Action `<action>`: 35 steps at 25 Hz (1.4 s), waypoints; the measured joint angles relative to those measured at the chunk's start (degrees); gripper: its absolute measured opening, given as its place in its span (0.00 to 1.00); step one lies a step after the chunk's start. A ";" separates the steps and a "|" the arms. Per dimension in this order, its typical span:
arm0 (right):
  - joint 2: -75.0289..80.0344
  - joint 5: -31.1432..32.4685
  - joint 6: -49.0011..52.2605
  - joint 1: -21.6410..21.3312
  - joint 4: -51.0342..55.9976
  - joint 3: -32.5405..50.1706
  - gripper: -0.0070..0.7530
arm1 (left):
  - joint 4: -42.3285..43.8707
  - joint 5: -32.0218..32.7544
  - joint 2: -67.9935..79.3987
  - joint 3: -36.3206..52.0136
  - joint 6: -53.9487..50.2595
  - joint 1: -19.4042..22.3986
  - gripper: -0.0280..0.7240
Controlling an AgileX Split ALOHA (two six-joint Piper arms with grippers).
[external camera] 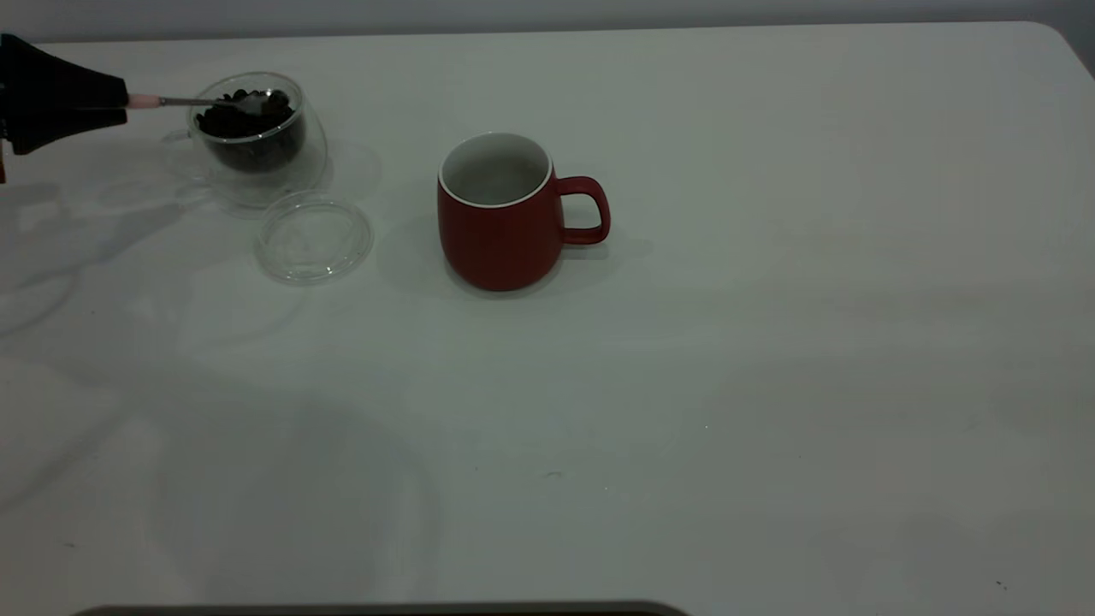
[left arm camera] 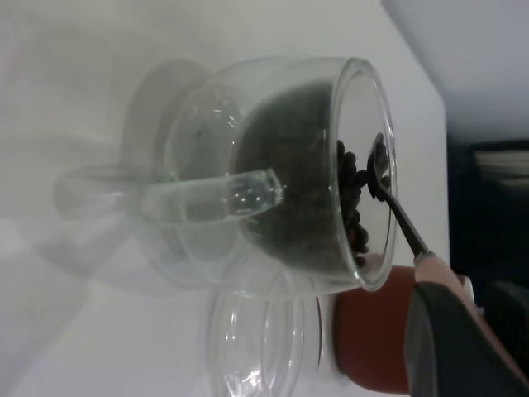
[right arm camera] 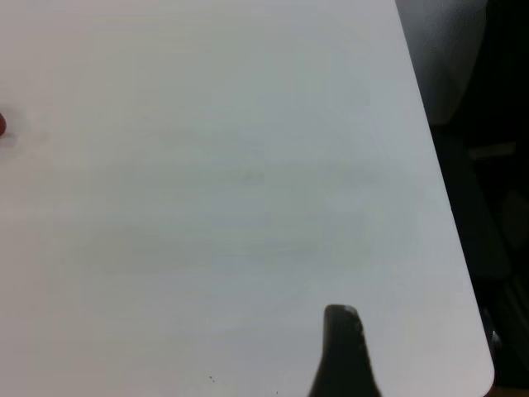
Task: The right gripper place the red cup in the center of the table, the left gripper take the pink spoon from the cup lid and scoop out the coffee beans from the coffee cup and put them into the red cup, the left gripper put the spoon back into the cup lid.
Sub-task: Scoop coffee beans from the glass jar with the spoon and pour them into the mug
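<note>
Spoon [external camera: 224, 102] runs level from the left hand [external camera: 120, 101], which is clamped on its pink handle at the far left, bowl sitting on the beans [external camera: 248, 115] in the glass cup [external camera: 257, 141]. Red mug [external camera: 505, 214] stands mid-bench [external camera: 770, 342], off past the spoon's tip, so I'd guess the scoop travels along that same line. Lid [external camera: 314, 237] lies empty between them. Right hand [right arm camera: 340, 356] is parked by the bench edge; it's empty, but can't tell if it's open or closed.

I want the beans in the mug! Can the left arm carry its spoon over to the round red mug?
Probably yes. The left gripper holds the pink-handled metal spoon in the clear glass cup; only bare white table lies before the red mug.
</note>
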 joint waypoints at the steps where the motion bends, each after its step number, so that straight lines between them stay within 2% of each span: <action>1: 0.00 0.00 0.00 0.00 0.00 0.00 0.79 | 0.00 0.32 0.25 0.00 -0.14 0.14 0.20; 7: 0.00 0.00 0.04 0.00 0.00 0.00 0.79 | -0.43 4.19 1.63 0.00 -1.17 2.07 0.20; 12: 0.00 0.00 -0.01 0.00 0.00 0.00 0.79 | -1.62 4.96 3.35 -0.20 -1.77 3.55 0.20; 24: 0.00 0.00 0.04 0.00 0.00 0.00 0.79 | -3.00 5.08 4.44 -0.38 -5.21 3.64 0.20; 35: 0.00 0.00 -0.02 0.00 0.00 0.00 0.79 | 0.69 5.30 -0.79 -0.32 -8.34 2.53 0.20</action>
